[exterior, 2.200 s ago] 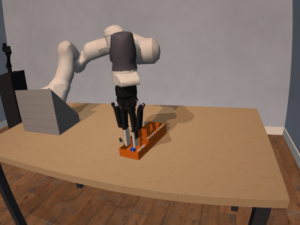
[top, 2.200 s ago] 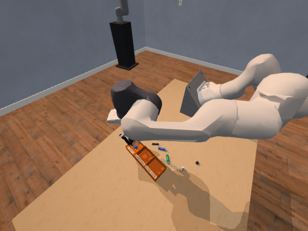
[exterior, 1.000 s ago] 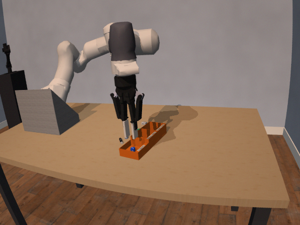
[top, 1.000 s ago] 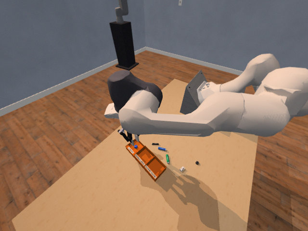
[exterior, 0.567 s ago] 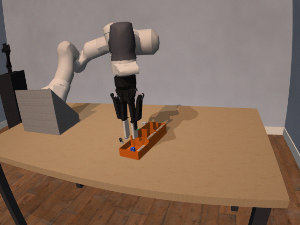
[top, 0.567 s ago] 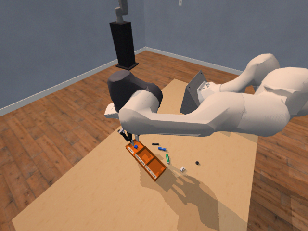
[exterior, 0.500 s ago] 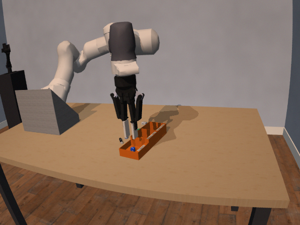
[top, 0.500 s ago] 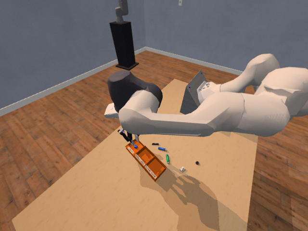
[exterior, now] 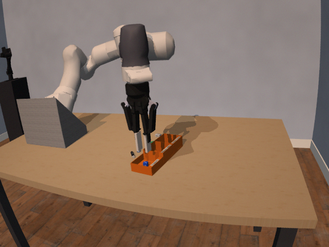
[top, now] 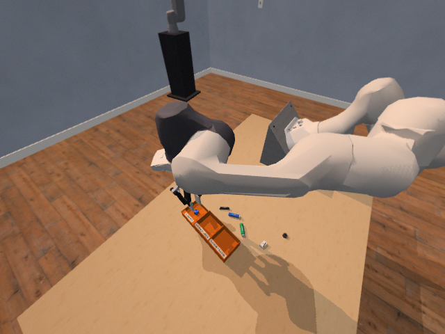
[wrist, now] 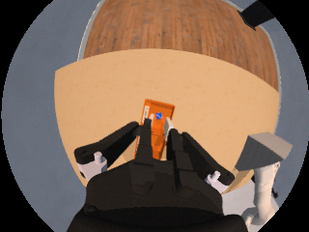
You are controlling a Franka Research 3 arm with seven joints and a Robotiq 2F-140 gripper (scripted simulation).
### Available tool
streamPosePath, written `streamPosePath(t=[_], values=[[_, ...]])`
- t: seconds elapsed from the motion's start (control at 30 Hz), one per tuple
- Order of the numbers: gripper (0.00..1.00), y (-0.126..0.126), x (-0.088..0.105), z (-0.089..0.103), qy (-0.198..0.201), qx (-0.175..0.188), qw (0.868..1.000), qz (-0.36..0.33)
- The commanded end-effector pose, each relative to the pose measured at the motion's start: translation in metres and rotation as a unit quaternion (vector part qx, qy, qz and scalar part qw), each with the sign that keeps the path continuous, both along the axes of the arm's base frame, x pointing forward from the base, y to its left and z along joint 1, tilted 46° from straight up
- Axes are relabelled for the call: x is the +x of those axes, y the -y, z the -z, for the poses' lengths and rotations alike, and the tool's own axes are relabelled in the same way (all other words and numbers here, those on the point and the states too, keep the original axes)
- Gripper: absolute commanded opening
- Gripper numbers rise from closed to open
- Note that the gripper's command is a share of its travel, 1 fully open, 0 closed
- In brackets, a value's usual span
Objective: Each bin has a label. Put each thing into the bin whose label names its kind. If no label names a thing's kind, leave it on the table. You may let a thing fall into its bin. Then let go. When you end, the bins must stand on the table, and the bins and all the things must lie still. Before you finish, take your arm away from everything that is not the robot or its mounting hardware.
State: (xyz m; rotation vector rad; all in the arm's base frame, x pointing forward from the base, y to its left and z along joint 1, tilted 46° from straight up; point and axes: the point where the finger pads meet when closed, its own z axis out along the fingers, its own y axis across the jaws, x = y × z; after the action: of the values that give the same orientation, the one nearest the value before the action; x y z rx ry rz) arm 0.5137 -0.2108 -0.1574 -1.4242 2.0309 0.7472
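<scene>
An orange tray of three labelled bins (top: 210, 232) lies on the table and shows in the exterior view (exterior: 157, 153) and the wrist view (wrist: 156, 119). A small blue cube (top: 196, 211) (exterior: 145, 163) lies on the floor of the end bin. My gripper (exterior: 142, 150) points straight down over that end bin, its fingertips just above the bin's far wall. The fingers stand a little apart with nothing between them. On the table beside the tray lie a black cylinder (top: 224, 208), a blue battery (top: 234, 215), a green battery (top: 242, 229), a white cube (top: 263, 244) and a small black piece (top: 284, 235).
A grey wedge block (exterior: 50, 122) stands at the table's back by the arm's base. A black pedestal with a camera (top: 178, 65) stands on the floor beyond the table. The labels on the bins are too small to read.
</scene>
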Motion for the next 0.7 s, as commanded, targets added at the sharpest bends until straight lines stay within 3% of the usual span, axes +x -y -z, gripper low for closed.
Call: streamPosePath(t=[0.0,0.5,0.6,0.67], values=[[0.19,0.0,-0.001,0.0,-0.004,0.0,1.0,0.0],[0.19,-0.001,-0.002,-0.001,-0.004,0.0,1.0,0.0],[0.18,-0.019,-0.003,-0.019,0.049,-0.008,0.997,-0.052],[0.18,-0.019,-0.003,-0.019,0.049,-0.008,0.997,-0.052]])
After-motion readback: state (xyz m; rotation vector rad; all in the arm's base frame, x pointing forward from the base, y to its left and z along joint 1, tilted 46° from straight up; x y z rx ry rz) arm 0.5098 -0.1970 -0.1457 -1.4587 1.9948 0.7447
